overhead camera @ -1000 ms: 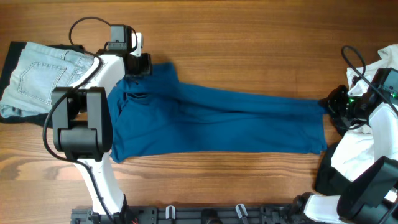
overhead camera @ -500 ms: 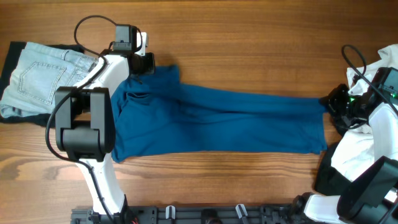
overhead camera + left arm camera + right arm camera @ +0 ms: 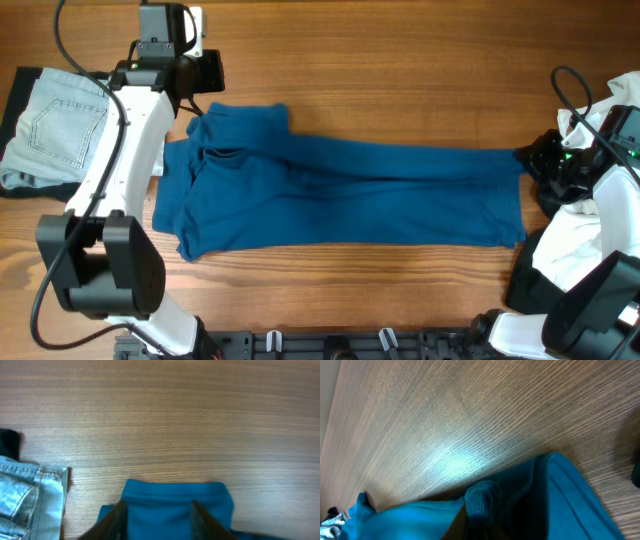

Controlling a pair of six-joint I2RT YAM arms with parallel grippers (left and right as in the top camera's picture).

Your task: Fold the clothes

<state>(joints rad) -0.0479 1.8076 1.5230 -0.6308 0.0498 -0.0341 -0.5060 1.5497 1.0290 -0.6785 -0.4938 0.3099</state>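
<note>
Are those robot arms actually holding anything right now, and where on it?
The right end effector pinches the blue shirt at its far right corner, fabric bunched in its shut jaws. The left end effector hangs open above the shirt's other end, holding nothing.

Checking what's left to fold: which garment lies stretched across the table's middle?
The deep-blue fabric shirt, spread long; the pale denim jeans sit at the left edge, the white cloth heaped at the right.
</note>
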